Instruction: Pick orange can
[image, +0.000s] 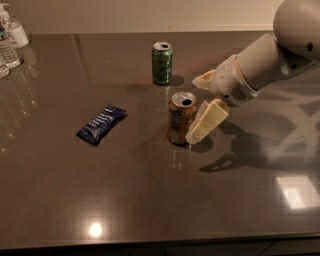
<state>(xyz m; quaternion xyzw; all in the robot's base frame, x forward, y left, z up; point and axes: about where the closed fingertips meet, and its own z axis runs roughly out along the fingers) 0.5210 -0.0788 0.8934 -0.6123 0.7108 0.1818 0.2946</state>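
The orange can (181, 119) stands upright near the middle of the dark table (150, 200), with a bronze body and a silver top. My gripper (201, 104) comes in from the right on a white arm and is open. Its near finger (207, 122) lies right beside the can's right side. Its far finger (201, 80) is behind and to the right of the can. The can is not between the jaws; it stands just left of them.
A green can (162, 63) stands upright behind the orange can. A dark blue snack packet (101, 124) lies to the left. Clear water bottles (10, 40) stand at the far left corner. The table's front edge runs along the bottom.
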